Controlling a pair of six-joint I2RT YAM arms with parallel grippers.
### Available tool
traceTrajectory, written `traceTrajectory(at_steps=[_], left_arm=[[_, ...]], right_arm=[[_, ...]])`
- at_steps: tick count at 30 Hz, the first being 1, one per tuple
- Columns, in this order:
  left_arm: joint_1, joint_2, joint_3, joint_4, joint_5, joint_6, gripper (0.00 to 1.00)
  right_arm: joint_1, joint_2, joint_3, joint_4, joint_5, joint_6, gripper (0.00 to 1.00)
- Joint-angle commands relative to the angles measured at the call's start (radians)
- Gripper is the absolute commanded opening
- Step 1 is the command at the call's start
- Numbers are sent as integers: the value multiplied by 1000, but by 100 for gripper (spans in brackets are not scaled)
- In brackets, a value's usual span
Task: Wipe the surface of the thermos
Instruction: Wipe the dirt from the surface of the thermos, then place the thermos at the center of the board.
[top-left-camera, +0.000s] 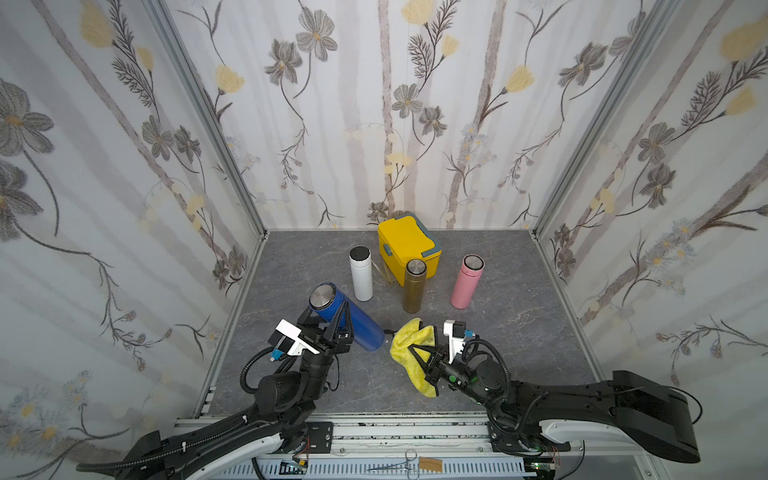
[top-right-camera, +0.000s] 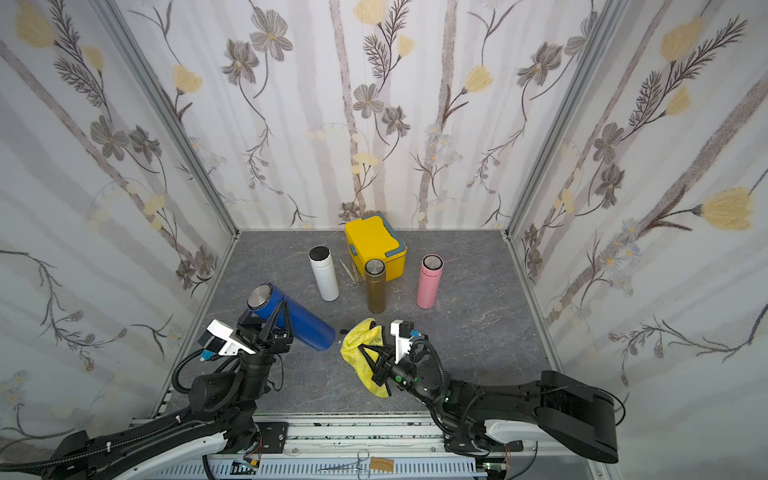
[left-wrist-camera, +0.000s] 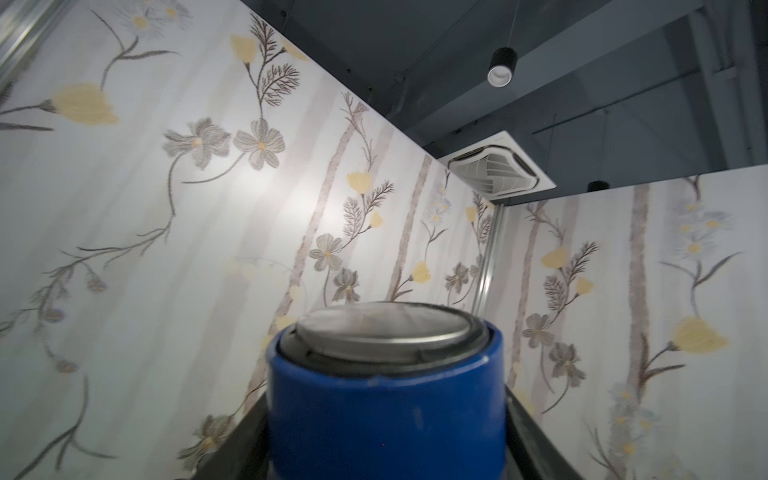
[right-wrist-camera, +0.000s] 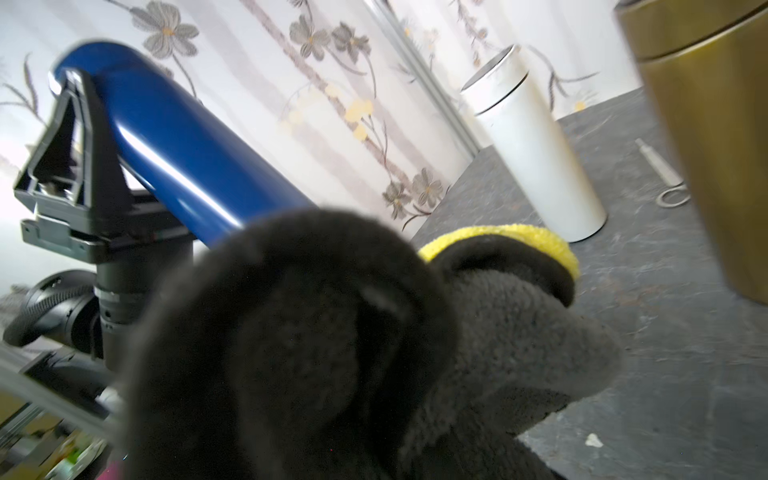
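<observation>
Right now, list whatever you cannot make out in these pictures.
- Right gripper fingertips: buried in the yellow cloth in both top views; the cloth also covers the lower middle of the right wrist view.
- Blue thermos lower body: cut off by the left wrist view's edge.
- Gold thermos: blurred and cut off by the right wrist view's edge.
- Thin metal tool: too small to identify in a top view.

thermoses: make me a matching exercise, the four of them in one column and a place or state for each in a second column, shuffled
1. blue thermos
2. white thermos
3. gold thermos
4. pink thermos

a. upright, directly in front of the yellow box
b. upright, black cap
c. held tilted in the left arm's jaws
d. upright, on the right arm's side of the box

Pairs: 1-c, 2-b, 3-a, 4-d
</observation>
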Motion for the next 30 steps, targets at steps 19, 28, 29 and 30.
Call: traceTrajectory(at_steps=[19,28,29,30], left_arm=[[536,551,132,187,-143,-7,0],[620,1061,349,510,-122,115,0],[626,1111,385,510,-119,126,0],[633,1161,418,509,-109,123,0]], right_arm=[[-17,-278,-73,-607,294,-24,0],[-21,-157,-73,-529,282,-33,0],[-21,-148,-73,-524,281,-34,0],[-21,-138,-74,-520,282,-34,0]])
